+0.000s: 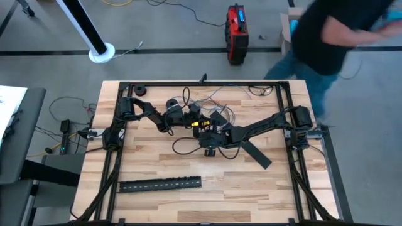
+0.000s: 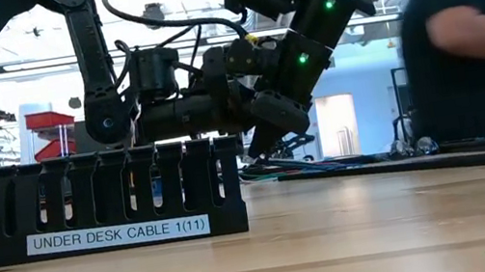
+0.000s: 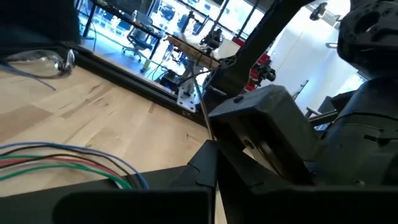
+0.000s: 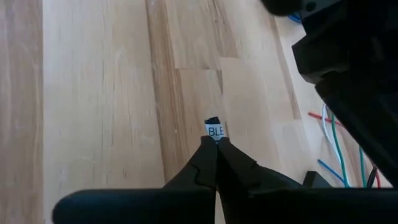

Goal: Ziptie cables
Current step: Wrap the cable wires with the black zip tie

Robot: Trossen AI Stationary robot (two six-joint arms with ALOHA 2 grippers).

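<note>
Quick status from my end on the ziptie job. Both arms are bunched up mid-table, tips nearly nose to nose, which I figure is on purpose, since threading a tie takes two pinch points close together.

The right gripper (image 4: pixel 216 145) is clenched on a little labelled tag (image 4: pixel 214 130). Only the letters "BLE" poke out past the tips, just above the wooden table (image 4: pixel 93 93). My guess is it's being held by the very end so the rest stays free to feed.

The left gripper (image 3: pixel 214 152) looks squeezed together too. A thin pale strand (image 3: pixel 204 118) runs out from its tips, but I honestly can't tell if it's pinched or just passing behind.

The cables (image 3: pixel 62 159) aren't between either set of jaws. The blue, red and green strands lie flat on the wood off to one side of the left fingers, and a few show out beside the right jaws as well, near but not touching. So nothing is bundled yet, I'd say.

The black slotted strip (image 2: pixel 97 203) marked UNDER DESK CABLE sits well clear of both jaws. There's a person (image 2: pixel 462 43) walking past beyond the table.
</note>
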